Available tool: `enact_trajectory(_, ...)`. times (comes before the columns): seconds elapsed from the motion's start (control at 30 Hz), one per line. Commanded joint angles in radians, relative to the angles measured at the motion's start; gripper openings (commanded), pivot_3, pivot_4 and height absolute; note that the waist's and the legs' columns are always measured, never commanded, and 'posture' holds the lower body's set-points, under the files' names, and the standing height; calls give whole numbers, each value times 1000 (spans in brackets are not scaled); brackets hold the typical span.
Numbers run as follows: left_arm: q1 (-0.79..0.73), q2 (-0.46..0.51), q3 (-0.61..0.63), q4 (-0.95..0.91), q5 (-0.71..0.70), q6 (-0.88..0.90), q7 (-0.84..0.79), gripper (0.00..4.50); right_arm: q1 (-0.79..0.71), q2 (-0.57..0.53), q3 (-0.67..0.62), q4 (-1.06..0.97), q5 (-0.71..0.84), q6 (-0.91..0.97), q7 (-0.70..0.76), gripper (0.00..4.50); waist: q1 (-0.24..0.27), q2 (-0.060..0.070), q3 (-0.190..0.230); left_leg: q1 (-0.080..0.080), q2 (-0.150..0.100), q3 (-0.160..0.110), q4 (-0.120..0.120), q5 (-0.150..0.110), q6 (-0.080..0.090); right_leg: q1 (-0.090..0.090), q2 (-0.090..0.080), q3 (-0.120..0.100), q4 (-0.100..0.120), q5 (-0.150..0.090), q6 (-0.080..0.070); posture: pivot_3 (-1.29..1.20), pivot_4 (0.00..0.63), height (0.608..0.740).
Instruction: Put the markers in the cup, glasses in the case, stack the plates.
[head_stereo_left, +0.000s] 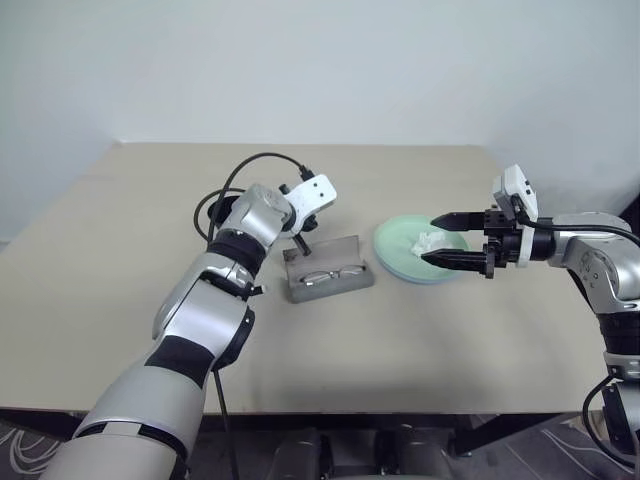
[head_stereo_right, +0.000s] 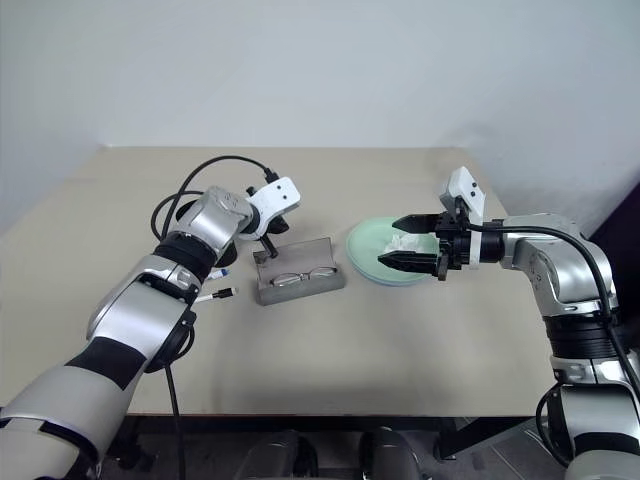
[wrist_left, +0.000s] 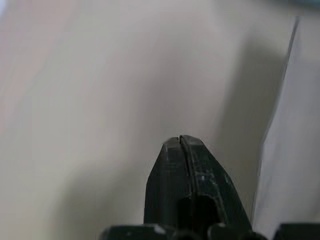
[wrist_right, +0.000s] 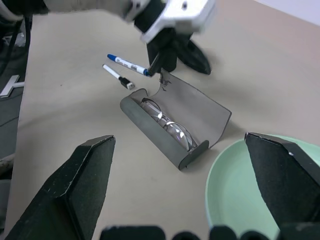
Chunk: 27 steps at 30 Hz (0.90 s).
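Observation:
The grey case (head_stereo_left: 328, 283) lies open mid-table with the glasses (head_stereo_left: 333, 272) inside and its lid (wrist_right: 197, 111) standing up. My left gripper (head_stereo_left: 303, 250) is shut on nothing; its tips sit at the lid's back edge, and I cannot tell whether they touch it. Two markers lie to the left of the case, one blue-capped (wrist_right: 127, 64) and one black-capped (wrist_right: 117, 76). The mint green plate (head_stereo_left: 400, 240) rests on the light blue plate (head_stereo_left: 422, 279). My right gripper (head_stereo_left: 447, 238) hovers open over them. The cup is out of view.
A crumpled white tissue (head_stereo_left: 430, 242) lies on the green plate between my right gripper's fingers. Black cables (head_stereo_left: 215, 205) loop behind my left wrist. The table's front edge (head_stereo_left: 400, 410) is close to me.

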Motion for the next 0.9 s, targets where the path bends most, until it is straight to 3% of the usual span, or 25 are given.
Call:
enact_trajectory(0.03, 19, 9, -36, -62, 50, -33, -63, 53, -24, -4, -15, -8, 1, -18, 1, 4500, 1, 0, 0, 0, 0, 0, 0, 0, 0, 0, 0, 0, 0, 0, 0, 0, 0, 732)
enact_trajectory(0.17, 87, 62, -67, -247, 59, 9, -228, 53, -23, -5, -16, -9, 0, -18, 0, 4500, 0, 0, 0, 0, 0, 1, 1, -1, 1, 0, 0, 0, -1, 0, 0, 0, 0, 732)
enact_trajectory(0.3, 196, 156, -91, -550, 58, 87, -388, 53, -20, -2, -15, -13, 1, -15, -4, 4500, -3, 0, 0, 0, 0, 1, 1, -2, 1, 0, 0, 0, -1, 0, 0, 0, 0, 732)
enact_trajectory(0.5, 337, 231, -113, -831, 66, 184, -460, 53, -25, 3, -11, -7, -1, -18, -2, 4500, -2, 1, -1, 1, 1, 1, 1, -2, 0, 0, 0, 1, 0, 0, 0, 0, 0, 732)
enact_trajectory(0.73, 372, 250, -86, -902, 69, 230, -425, 53, -41, 10, -2, 11, -6, -25, 3, 4500, -2, 2, -1, 3, 0, 1, 2, -2, 0, 3, 0, 1, 0, -1, -1, 0, 0, 732)
enact_trajectory(0.9, 361, 276, 27, -900, -28, 199, -431, 53, -46, 13, 5, 18, -6, -31, 4, 4500, -2, 2, -1, 3, 1, 1, 2, -2, 0, 2, 0, 1, 0, -1, -2, 0, 0, 732)
